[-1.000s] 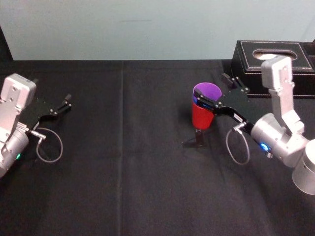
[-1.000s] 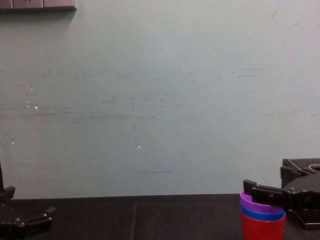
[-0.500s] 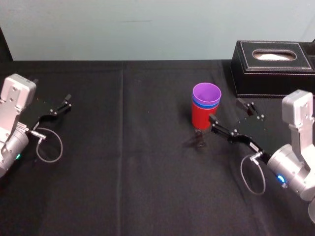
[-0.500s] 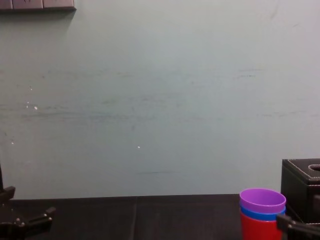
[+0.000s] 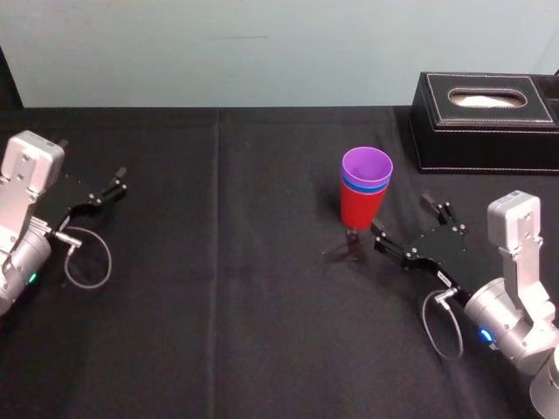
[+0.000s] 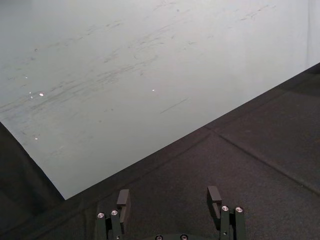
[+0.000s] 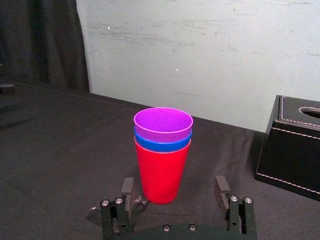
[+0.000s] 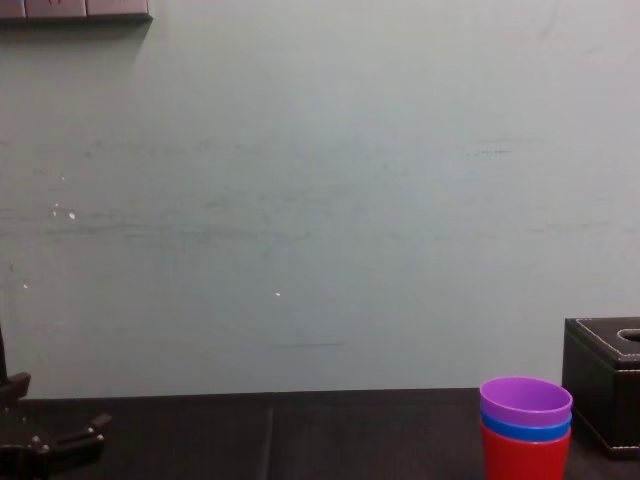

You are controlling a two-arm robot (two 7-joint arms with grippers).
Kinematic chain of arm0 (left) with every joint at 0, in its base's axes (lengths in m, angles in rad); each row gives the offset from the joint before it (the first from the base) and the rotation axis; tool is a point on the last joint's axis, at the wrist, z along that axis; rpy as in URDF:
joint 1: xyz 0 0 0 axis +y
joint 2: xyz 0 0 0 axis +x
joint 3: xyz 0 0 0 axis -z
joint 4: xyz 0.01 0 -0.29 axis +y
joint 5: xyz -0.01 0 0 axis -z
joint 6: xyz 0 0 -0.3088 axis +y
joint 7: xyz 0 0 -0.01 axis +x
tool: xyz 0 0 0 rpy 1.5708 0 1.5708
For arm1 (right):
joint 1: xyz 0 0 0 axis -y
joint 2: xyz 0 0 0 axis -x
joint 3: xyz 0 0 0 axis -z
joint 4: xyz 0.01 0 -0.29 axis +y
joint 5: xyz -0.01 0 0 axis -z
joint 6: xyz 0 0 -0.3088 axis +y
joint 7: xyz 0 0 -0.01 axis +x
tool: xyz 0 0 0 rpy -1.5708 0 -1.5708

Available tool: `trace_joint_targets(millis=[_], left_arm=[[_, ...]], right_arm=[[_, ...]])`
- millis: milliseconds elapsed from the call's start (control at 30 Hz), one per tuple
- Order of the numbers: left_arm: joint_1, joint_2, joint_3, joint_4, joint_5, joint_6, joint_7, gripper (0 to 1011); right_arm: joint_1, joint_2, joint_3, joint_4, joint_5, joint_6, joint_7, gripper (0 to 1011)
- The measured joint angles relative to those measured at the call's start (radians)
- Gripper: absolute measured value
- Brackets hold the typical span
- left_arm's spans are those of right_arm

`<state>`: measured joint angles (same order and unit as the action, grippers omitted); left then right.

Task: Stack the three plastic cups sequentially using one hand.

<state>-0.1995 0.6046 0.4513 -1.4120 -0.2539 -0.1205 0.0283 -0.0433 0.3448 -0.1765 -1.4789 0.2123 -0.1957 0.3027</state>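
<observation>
Big pale wall [image 8: 300,200] at the back, black table [image 5: 218,349] in front w/ everything on it. Black box [image 5: 485,131] w/ white stitching sits far right on the table, behind & to the right of the cups, not touching them. R arm [image 5: 515,297] comes in from the lower right, L arm [image 5: 22,227] is parked at the far left edge. Cups are all nested in one upright stack, a bit right of the table's middle. Red cup [image 5: 358,209] stands on the cloth as the outer one, blue cup [image 5: 367,186] is inside it w/ just its rim band showing, and purple cup [image 5: 367,163] sits inside the blue on top. R gripper [image 5: 402,216] is just beside the stack on the near-right side, low by the foot of the red cup. Its jaws are spread wide, holding nothing, not touching any cup afaict. L gripper [image 5: 120,179] is well apart from the cups, jaws also spread & empty. There's a small dark bit [image 5: 351,247] at the foot of the red cup; prob a shadow, tbh can't tell.
</observation>
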Motion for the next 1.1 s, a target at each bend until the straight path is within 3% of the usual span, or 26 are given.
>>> trace_joint_targets(millis=[267, 1100], left_arm=[[0.000, 0.000, 0.000, 0.000, 0.000, 0.000, 0.000, 1005], [0.000, 0.000, 0.000, 0.000, 0.000, 0.000, 0.000, 1005]], right_arm=[[0.005, -0.014, 0.000, 0.037, -0.034, -0.063, 0.012, 1004], [0.006, -0.014, 0.000, 0.035, -0.029, -0.054, 0.012, 1004]])
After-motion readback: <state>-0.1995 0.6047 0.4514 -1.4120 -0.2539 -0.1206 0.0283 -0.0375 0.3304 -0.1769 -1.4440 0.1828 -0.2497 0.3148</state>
